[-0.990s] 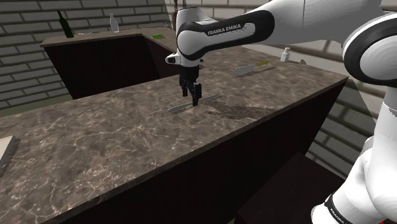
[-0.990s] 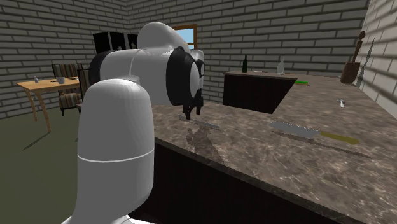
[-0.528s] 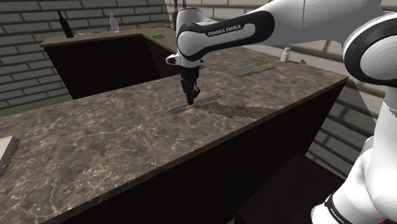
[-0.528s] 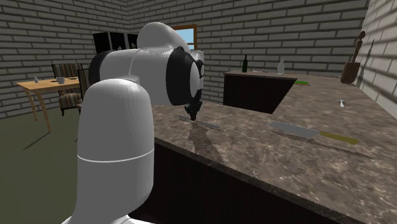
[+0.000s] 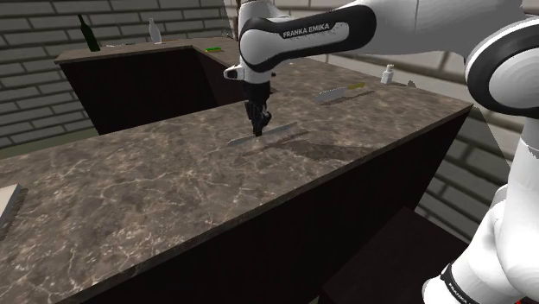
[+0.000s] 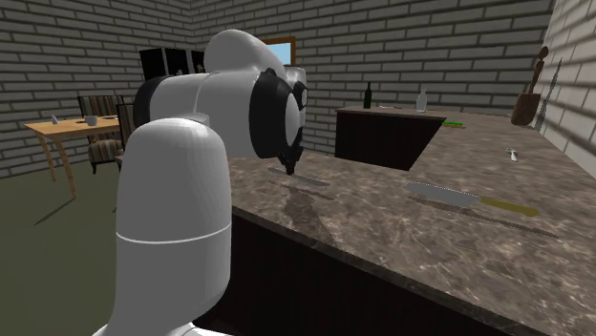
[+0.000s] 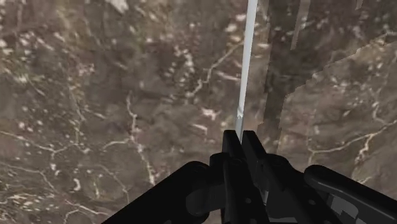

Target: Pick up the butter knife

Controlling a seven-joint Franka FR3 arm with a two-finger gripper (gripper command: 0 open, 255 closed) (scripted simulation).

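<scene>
The butter knife [image 5: 282, 130] is a slim grey blade, level and just above the dark marbled countertop [image 5: 155, 186] near its middle. My gripper [image 5: 257, 129] points straight down and is shut on the knife near its middle. In the second exterior view the gripper [image 6: 289, 170] clasps the knife [image 6: 316, 181] over its own shadow. In the wrist view the two black fingers [image 7: 230, 153] pinch the blade [image 7: 245, 70], which runs away from the gripper [image 7: 240, 143], with a shadow beside it on the stone.
A larger knife with a yellow-green handle [image 5: 339, 91] lies farther along the counter, short of a small white bottle [image 5: 389, 74]. Two bottles [image 5: 85, 34] stand on the back counter section. A pale tray edge [image 5: 7, 207] sits at the shoulder view's left. The counter's front edge [image 5: 345, 160] drops off close by.
The fingers, open around the knife a second ago, have shut on it. The hand has since risen slightly, taking the knife with it.
</scene>
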